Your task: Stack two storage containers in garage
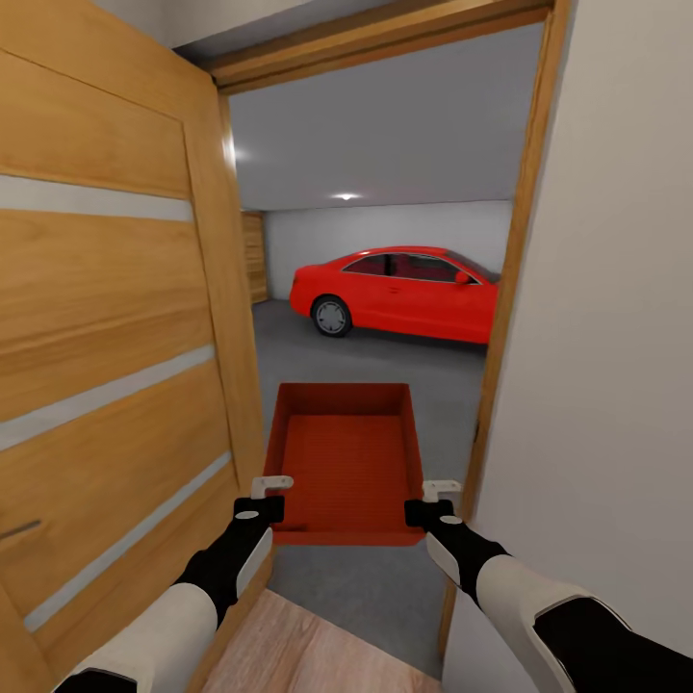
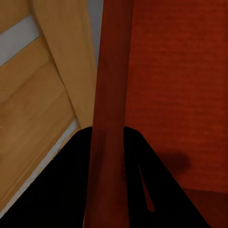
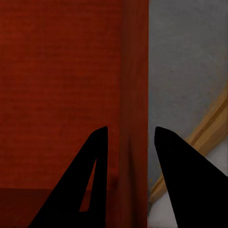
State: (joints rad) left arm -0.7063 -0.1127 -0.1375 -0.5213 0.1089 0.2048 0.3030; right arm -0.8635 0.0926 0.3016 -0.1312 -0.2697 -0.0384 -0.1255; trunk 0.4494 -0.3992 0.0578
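The step in hand looks like the carry into the garage: the robot stands at the doorway with one red bin (image 1: 348, 462) held out in front, low in the middle of the head view, just over the line where light wood flooring gives way to the grey garage floor (image 1: 385, 356). At the left of the frame the open wooden door (image 1: 115, 318) stands very near the bin's left wall; the left gripper (image 1: 272, 489) is clamped over that wall at the near corner, and the right gripper (image 1: 439, 493) stands open around the opposite wall, close to the door frame (image 1: 510, 289) at the right. Beyond, in the upper middle, a red car (image 1: 404, 292) is parked. The next move, I judge, calls for driving straight through the narrow opening without clipping door or frame, then lowering the bin onto the concrete. The left wrist view shows what the head view cannot: the bin's wall (image 2: 110, 118) running between the dark fingers (image 2: 66, 190), with the door panel right beside it. The right wrist view shows the wall (image 3: 130, 118) between open fingers (image 3: 85, 185), grey floor beyond.
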